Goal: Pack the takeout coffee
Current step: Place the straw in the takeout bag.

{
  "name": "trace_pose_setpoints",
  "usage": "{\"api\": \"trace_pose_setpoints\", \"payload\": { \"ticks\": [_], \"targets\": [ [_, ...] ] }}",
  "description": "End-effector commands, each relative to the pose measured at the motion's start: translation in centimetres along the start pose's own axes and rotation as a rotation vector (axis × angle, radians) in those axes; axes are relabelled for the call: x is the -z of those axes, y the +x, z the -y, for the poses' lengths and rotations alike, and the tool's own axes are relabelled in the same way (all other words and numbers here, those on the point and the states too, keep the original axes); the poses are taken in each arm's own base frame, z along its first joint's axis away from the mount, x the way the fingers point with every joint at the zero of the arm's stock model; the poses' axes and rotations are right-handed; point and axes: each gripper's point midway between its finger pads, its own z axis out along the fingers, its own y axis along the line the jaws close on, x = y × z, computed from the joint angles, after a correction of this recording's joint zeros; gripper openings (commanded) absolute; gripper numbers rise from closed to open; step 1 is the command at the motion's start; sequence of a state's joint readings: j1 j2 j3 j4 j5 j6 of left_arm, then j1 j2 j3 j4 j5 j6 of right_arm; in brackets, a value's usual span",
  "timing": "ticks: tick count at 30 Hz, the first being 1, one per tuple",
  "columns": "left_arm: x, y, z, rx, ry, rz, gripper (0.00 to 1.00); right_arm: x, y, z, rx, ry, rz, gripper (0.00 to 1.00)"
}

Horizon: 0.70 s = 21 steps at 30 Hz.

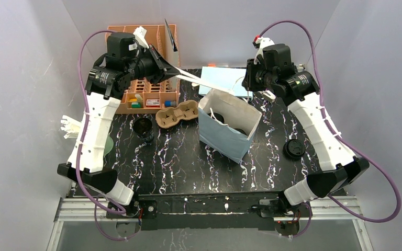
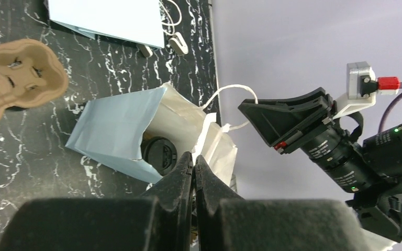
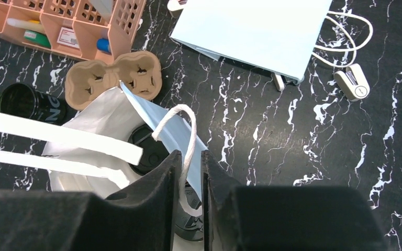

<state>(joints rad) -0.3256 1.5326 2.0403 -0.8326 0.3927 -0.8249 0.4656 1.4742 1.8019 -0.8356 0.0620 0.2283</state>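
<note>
Black, white-veined bench (image 1: 178, 167) carries everything we see. At far left the left fingers (image 2: 180, 180) are pressed together on two white paper-wrapped straws, which reach from them over the open bag. On the near side of the peach organiser (image 1: 154, 98), a lidless dark cup (image 1: 143, 128) sits on the bench, with the brown pulp carrier (image 1: 177, 113) just to its right. Further right, the light-blue paper bag (image 1: 225, 138) stands open at mid-bench. Inside it we see a cup with a black lid (image 3: 146, 150), low down near the bag's left wall. A second dark round shape lies beside it, too hidden to name. The right fingers (image 3: 162, 183) stand narrow around the bag's white cord handle (image 3: 188, 130), with a slit showing beside the cord, and we cannot tell whether they pinch it. Near the right edge a round black lid (image 1: 294, 149) rests on the bench, apart from the bag.
</note>
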Motion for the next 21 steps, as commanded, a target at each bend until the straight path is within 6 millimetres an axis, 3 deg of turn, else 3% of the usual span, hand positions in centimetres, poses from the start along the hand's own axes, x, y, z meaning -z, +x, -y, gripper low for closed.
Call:
{"api": "trace_pose_setpoints", "payload": {
  "ticks": [1, 6, 21],
  "targets": [
    [2.1, 0.7, -0.7, -0.071, -0.049, -0.001, 0.0, -0.1, -1.4, 0.7, 0.008, 0.037, 0.051, 0.28],
    [2.4, 2.0, -0.7, -0.067, -0.006, -0.025, 0.0, -0.6, -1.1, 0.6, 0.005, 0.034, 0.042, 0.31],
    [-3.4, 4.7, -1.7, 0.012, 0.027, -0.142, 0.0, -0.2, -0.9, -0.2, -0.022, -0.009, 0.037, 0.33]
  ]
}}
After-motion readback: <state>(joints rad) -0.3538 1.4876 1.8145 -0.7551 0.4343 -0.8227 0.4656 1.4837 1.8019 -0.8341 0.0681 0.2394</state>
